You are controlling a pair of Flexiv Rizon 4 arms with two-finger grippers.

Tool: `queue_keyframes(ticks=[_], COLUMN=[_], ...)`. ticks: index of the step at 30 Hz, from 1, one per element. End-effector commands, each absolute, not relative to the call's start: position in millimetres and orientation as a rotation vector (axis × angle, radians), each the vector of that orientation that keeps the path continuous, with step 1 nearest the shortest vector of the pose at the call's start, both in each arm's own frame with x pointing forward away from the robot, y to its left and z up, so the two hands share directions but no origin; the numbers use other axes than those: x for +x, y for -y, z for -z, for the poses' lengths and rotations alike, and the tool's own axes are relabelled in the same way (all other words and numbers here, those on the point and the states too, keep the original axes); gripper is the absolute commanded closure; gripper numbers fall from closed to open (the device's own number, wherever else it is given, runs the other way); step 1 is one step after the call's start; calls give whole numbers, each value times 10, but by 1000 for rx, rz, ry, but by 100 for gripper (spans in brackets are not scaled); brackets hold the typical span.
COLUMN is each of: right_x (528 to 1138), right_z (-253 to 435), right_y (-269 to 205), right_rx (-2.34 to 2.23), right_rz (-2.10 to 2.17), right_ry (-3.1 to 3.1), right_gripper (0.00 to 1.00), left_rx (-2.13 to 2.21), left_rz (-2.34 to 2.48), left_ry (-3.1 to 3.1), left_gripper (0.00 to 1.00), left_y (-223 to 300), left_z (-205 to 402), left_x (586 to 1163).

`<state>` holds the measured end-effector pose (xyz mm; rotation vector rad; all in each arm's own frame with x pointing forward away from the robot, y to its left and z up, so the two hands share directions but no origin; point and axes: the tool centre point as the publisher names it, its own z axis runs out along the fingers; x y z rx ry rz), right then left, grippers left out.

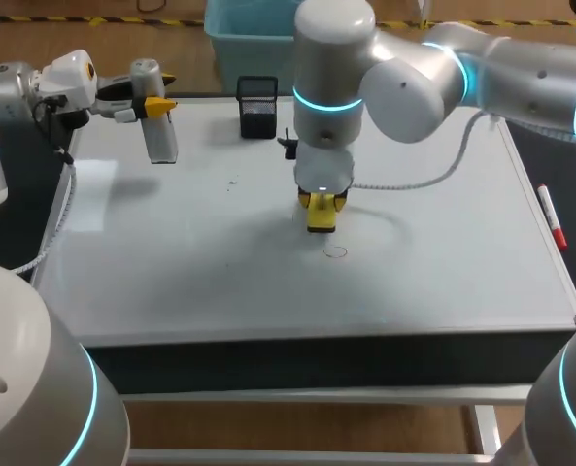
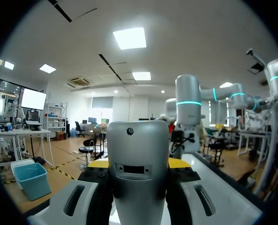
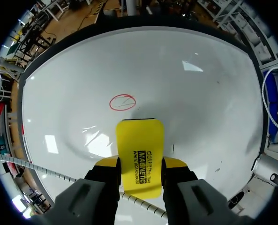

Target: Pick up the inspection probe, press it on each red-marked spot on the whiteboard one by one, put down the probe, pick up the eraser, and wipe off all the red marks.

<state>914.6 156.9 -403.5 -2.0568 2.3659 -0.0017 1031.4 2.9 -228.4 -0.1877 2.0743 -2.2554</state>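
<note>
Left gripper (image 1: 157, 102): clamped on the inspection probe (image 1: 158, 136), 1 yellow tip on each side of its grey body. The probe is held in the air over the far-left corner of the whiteboard (image 1: 443, 262), off the surface, with its shadow on the board below. In the left wrist view the probe (image 2: 138, 173) fills the gap between the fingers (image 2: 178, 162).

Right gripper (image 1: 321, 202): pointing straight down near the board's middle, closed on the yellow eraser (image 1: 321, 219). In the right wrist view both fingers (image 3: 106, 165) press the eraser (image 3: 140, 157) from 2 sides, and it sticks out well past the tips toward the board (image 3: 199, 93). Can't tell if the eraser's end touches the surface.

1 red circle (image 3: 122, 102) with a stroke inside sits on the board just ahead of the eraser, apart from it. In the head view it shows faintly (image 1: 336, 252) just on the near side of the eraser.

Black holder (image 1: 257, 107) is at the board's far edge. Red marker (image 1: 552, 218) lies along the right edge.
</note>
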Motion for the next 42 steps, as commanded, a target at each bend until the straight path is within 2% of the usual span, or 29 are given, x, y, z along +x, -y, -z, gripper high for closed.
queue_keyframes(ticks=[1, 9, 28, 42], right_x=[9135, 9226, 9828, 10129], right_z=[3926, 3880, 3780, 3817], right_y=[-1424, -1257, 619, 1505], right_rx=[-2046, -1992, -1538, -1405], right_rz=[2, -57, 4, 7], right_ry=[-2358, -2384, -2742, -2826], right_gripper=[100, 100, 100, 100], left_rx=[-187, -187, -187, -187], left_rz=[2255, 2255, 2255, 2255], left_ry=[-2077, -2077, -2077, -2077], left_gripper=[100, 100, 100, 100], left_y=[-29, -29, -29, -29], left_z=[2273, 2273, 2273, 2273], left_x=[10320, 10320, 10320, 10320])
